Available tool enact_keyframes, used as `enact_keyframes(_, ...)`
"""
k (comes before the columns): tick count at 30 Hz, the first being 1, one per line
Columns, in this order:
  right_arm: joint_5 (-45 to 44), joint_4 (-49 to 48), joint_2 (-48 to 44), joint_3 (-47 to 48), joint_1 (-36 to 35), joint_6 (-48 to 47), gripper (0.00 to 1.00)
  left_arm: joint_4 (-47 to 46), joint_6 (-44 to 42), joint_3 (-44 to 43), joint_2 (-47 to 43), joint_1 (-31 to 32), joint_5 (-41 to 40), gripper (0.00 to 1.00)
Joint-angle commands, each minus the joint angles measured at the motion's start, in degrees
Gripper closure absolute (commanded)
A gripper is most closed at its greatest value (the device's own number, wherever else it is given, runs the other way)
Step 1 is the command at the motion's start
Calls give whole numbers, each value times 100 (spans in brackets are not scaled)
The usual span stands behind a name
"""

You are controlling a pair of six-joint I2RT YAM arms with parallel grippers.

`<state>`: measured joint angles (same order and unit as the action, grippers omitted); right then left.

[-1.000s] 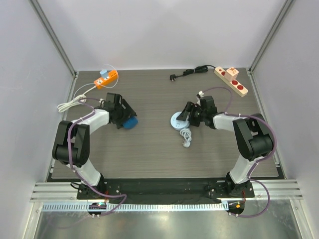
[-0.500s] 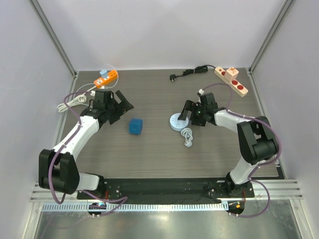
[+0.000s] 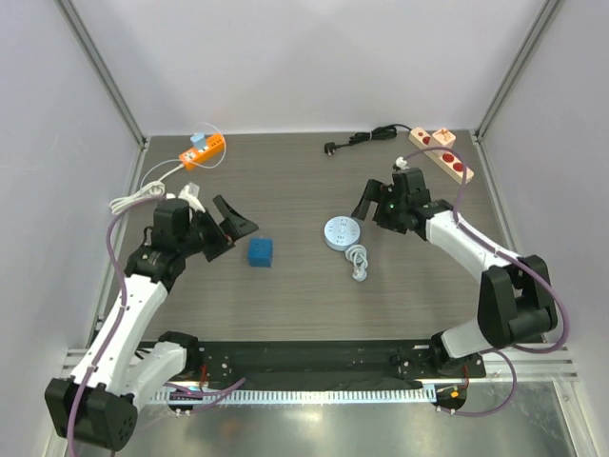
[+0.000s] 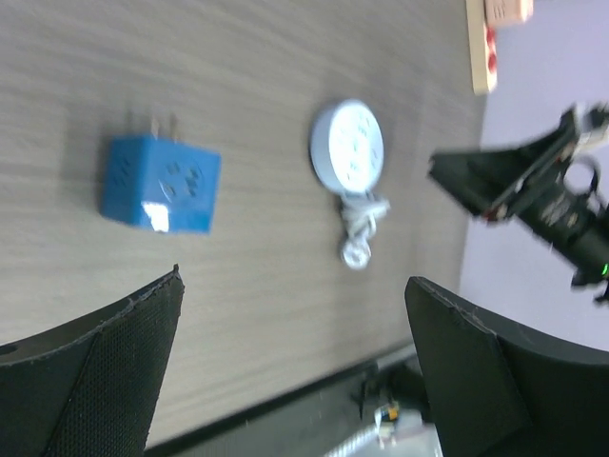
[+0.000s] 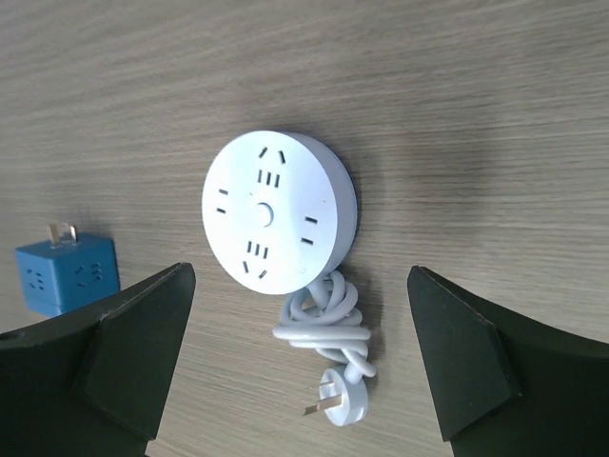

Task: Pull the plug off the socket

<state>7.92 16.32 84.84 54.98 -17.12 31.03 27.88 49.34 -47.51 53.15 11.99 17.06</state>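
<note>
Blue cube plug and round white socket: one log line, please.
blue cube plug: lying free, apart from round white socket | left hand: open, empty | right hand: open, empty | task: plug out

No text, brand, number or sign is legible in any view.

- Round white socket (image 5: 279, 211): the face shows only slot openings and a centre button. No printing can be made out.
- Blue cube plug (image 4: 160, 183): the faces show slot openings only. Any fine print is too blurred to tell.
- Beige power strip (image 3: 442, 153): it carries red round areas. No characters can be resolved at this size.
- Orange power strip (image 3: 204, 149): too small for any marking to be resolved.
</note>
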Motion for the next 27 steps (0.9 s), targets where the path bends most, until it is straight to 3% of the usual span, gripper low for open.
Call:
enact_keyframes(1,-754,398,-529,443,34,236,0,104,67,259,-295,-4,1174,2)
enact_keyframes(10,-1626,504,-1592,84,165,1203,1,-116,154,646,-823,5,2266,3)
enact_keyframes(15,-2478,794,-1971,-66,578,1433,1,-274,734,883,-1253,14,2556,3)
enact_keyframes(21,-2437,602,-1928,-198,2150,1118,1,-406,902,682,-1615,5,2390,3)
enact_keyframes(23,-1980,417,-1578,-137,2824,1011,1,-502,876,524,-1379,14,2390,3)
enact_keyframes(27,-1207,-172,-602,344,3522,259,0,-696,718,260,-719,14,2416,4)
